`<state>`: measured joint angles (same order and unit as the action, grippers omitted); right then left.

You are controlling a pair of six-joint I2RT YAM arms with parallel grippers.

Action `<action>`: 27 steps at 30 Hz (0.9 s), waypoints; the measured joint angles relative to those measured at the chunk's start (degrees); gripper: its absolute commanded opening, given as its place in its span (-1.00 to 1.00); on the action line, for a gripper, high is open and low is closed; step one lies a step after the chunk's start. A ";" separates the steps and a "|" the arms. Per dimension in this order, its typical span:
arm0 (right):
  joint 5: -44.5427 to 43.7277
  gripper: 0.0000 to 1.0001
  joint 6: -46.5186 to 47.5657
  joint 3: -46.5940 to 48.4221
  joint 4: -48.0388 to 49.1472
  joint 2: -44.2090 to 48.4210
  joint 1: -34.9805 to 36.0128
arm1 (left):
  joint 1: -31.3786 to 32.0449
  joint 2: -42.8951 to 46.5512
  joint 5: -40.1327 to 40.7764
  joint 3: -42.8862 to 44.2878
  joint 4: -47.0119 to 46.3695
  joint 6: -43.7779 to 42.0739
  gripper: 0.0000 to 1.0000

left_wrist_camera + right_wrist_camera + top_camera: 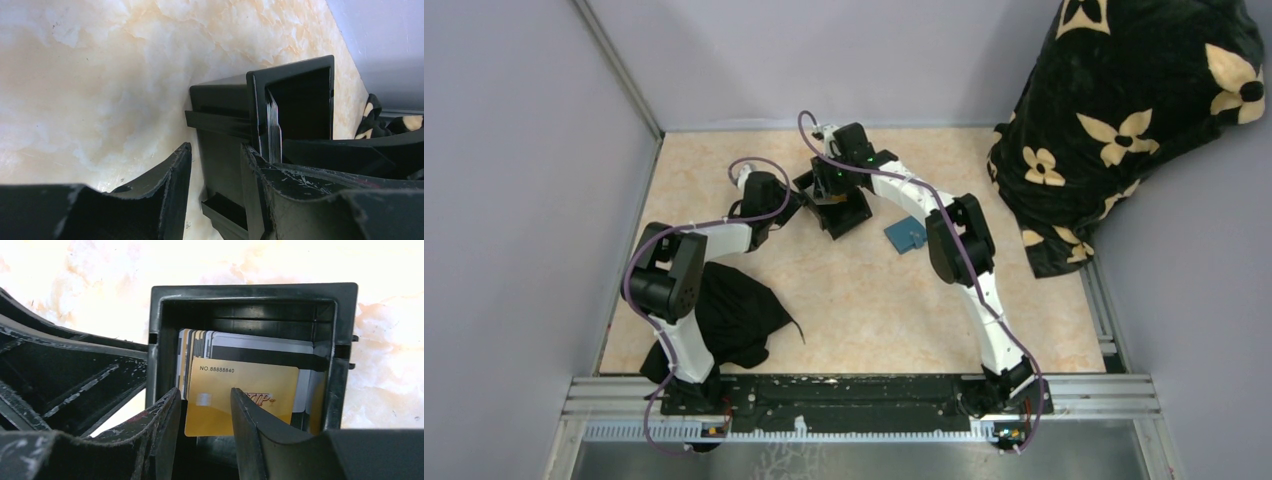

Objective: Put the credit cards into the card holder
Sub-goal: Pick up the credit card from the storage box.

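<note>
Item: gold card (240, 385), which stood upright in the black tray (255, 292), just ahead of your right pincer (205, 395). Its long edge ran across jaws that were half-open and held nothing. Your left pincer (216, 147) straddled the tray wall, grip unclear. The teal wallet (906, 236) lay to the right of the right pincer.
</note>
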<state>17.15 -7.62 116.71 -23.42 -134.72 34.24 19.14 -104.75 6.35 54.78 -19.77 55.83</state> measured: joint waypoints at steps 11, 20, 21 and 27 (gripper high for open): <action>-0.39 -0.26 -0.55 0.85 -0.20 0.02 0.85 | -0.02 -0.20 -0.66 0.59 0.48 -0.31 -0.07; -5.16 -0.54 0.63 2.25 -2.38 0.00 1.84 | 0.04 -0.22 -1.73 0.68 0.42 -0.26 -0.09; -6.05 -0.55 1.05 2.69 -3.06 0.02 2.14 | 0.04 -0.22 -1.79 0.70 0.42 -0.26 -0.09; -12.00 -0.73 4.24 5.68 -6.14 0.00 4.83 | 0.15 -0.42 -2.49 0.94 0.42 -0.24 -0.09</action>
<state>5.15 -3.38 122.39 -29.56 -134.72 39.07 19.29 -105.16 3.86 55.72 -19.35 55.59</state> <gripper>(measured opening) 0.189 0.455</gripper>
